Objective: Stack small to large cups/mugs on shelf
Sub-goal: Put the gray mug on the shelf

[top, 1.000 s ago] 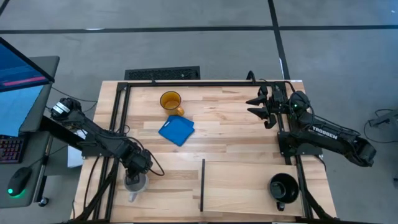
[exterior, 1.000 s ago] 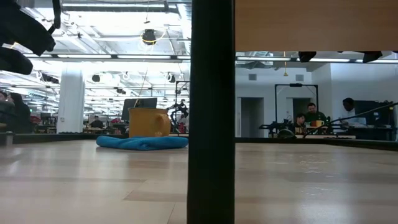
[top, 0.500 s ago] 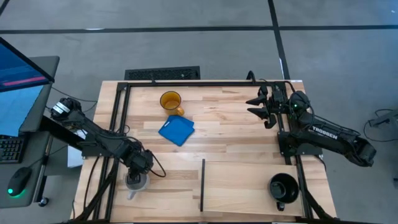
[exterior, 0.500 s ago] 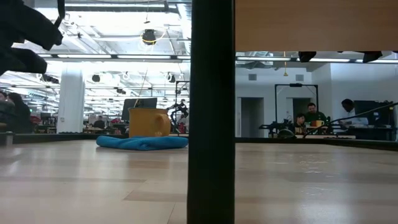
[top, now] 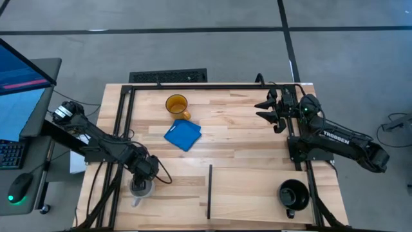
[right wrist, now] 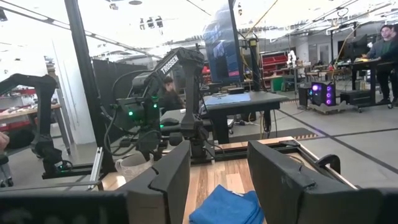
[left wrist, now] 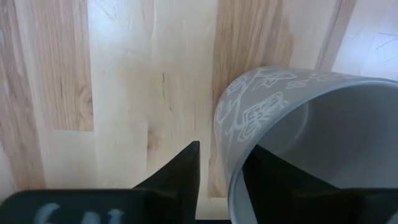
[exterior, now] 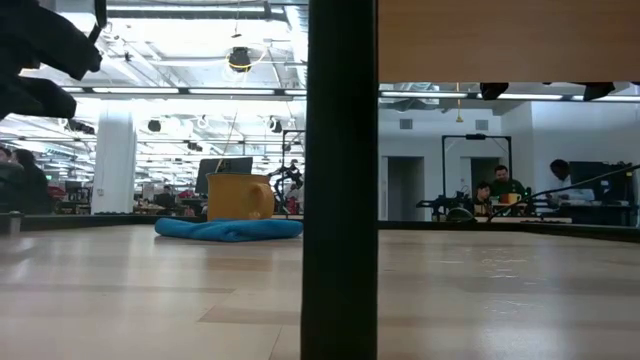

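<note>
The pale grey-white mug (top: 140,188) stands near the table's near left corner. My left gripper (top: 143,176) is over it, open, pointing down. In the left wrist view its fingers straddle the mug's wall (left wrist: 227,143), one inside and one outside. The amber mug (top: 176,104) stands at the far side, next to the flat blue square (top: 183,135). The black mug (top: 293,193) stands upright on the shelf (top: 251,193), right of the black divider strip (top: 210,191). My right gripper (top: 273,111) waits open at the far right. My left gripper has one finger (left wrist: 180,171) outside the grey mug's rim and one (left wrist: 270,174) inside it, coming from above. A strip of wood shows between the outer finger and the wall. I cannot tell whether the inner finger touches. The mug stands on the table.
A black frame rail (top: 122,129) runs along the table's left side close to the grey mug. In the low view the divider strip (exterior: 340,180) fills the middle, and the amber mug (exterior: 238,196) shows behind the blue square (exterior: 228,229). People sit in the room beyond.
My left arm has shifted slightly toward the table's right during the first half second, then kept still. The mugs and my right arm stand as before.
</note>
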You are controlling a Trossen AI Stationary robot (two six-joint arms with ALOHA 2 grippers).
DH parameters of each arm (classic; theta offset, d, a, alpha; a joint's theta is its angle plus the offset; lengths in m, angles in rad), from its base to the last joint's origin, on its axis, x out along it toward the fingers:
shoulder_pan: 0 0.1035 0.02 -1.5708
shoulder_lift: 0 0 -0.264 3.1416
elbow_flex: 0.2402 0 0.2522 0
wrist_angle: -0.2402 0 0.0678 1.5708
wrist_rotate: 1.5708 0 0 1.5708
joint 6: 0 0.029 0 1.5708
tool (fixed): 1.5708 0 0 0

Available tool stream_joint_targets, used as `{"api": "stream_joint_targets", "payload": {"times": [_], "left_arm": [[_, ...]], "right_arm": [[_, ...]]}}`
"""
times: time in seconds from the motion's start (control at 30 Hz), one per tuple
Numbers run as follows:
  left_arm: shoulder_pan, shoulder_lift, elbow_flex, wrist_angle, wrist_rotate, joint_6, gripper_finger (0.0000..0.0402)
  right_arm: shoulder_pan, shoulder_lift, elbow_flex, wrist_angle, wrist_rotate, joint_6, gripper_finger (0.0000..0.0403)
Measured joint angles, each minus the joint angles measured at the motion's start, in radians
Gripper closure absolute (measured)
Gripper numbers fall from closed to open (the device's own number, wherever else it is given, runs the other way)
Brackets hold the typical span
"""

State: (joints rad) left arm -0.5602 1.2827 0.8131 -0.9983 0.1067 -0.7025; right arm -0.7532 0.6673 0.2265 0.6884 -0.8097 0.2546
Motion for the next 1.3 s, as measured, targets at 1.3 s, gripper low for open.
{"api": "stream_joint_targets", "payload": {"times": [1.3], "left_arm": [[-0.001,0.0,0.001,0.005,-0.018,0.051,0.0392]], "right_arm": [[0.0,0.0,0.0,-0.001,0.0,0.0,0.0221]]}}
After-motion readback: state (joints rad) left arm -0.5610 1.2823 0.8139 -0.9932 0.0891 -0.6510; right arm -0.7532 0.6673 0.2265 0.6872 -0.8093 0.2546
